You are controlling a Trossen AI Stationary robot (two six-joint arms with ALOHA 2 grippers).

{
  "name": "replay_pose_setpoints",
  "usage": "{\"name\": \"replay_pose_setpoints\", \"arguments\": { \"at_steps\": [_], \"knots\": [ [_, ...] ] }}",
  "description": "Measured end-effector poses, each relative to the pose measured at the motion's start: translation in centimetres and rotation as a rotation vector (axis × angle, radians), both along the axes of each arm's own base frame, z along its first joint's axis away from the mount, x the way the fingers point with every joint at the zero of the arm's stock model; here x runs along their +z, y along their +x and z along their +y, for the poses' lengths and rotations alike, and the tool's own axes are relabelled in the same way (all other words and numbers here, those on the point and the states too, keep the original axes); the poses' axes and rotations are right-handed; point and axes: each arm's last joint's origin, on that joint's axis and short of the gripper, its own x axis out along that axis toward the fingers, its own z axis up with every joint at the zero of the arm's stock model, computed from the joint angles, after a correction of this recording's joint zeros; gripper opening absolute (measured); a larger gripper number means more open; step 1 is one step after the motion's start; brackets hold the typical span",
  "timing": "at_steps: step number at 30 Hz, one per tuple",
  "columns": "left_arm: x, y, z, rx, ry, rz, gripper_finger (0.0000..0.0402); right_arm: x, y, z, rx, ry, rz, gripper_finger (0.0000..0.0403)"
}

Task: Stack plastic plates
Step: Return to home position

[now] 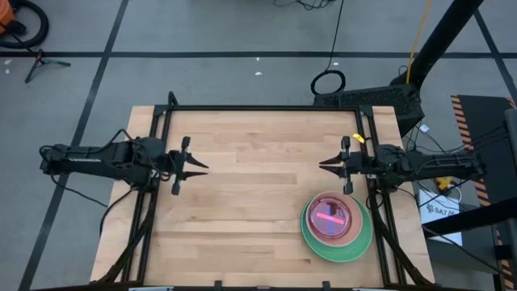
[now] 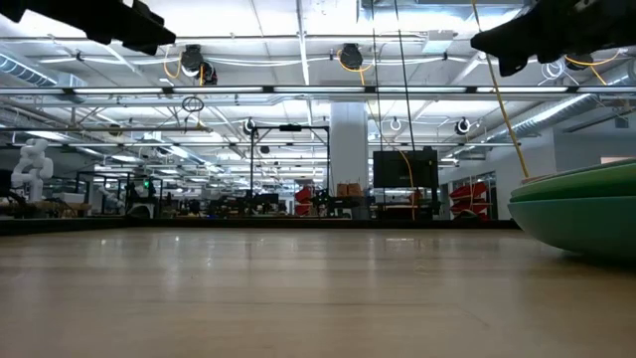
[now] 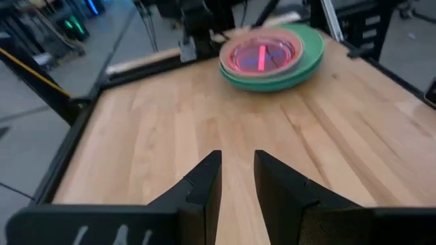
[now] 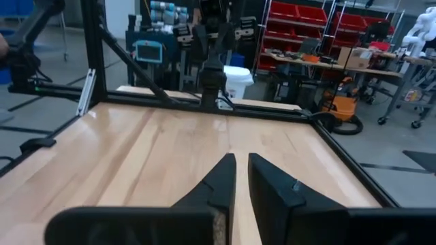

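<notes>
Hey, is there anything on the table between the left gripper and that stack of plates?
Nothing visible. Only bare table lies between the left gripper at the table's left side and the plate stack at the right. The right gripper hangs off that line.

No text, number or brand can be read for certain. A white sheet (image 1: 443,213) by the right edge of the table (image 1: 242,210) bears dark print, too small to make out. A small screen (image 4: 146,51) in the room beyond shows a pale display whose marks cannot be told.
</notes>
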Motion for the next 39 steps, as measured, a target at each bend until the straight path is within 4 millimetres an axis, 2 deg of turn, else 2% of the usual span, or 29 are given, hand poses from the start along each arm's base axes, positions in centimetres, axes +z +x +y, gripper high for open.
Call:
{"name": "replay_pose_setpoints", "arguments": {
  "at_steps": [9,20,26,33,39],
  "knots": [
    [-2.4,-1.7,0.4,0.036,0.000,-0.132,0.0094,-1.1,-0.9,0.0,-0.002,0.019,-0.024,0.0034],
    [-4.1,-3.5,0.9,0.094,-0.032,-0.228,0.0094,-3.6,-1.8,-0.1,-0.005,0.075,-0.045,0.0034],
    [-4.9,-3.8,0.9,0.102,-0.038,-0.239,0.0094,-4.2,-2.3,-0.1,-0.003,0.099,-0.080,0.0034],
    [-6.2,-3.9,0.9,0.113,-0.082,-0.223,0.0094,-6.1,-2.5,-0.1,-0.005,0.103,-0.082,0.0034],
    [-7.3,-4.0,0.9,0.116,-0.097,-0.241,0.0094,-5.7,-2.8,-0.1,-0.001,0.076,-0.184,0.0034]
  ]
}}
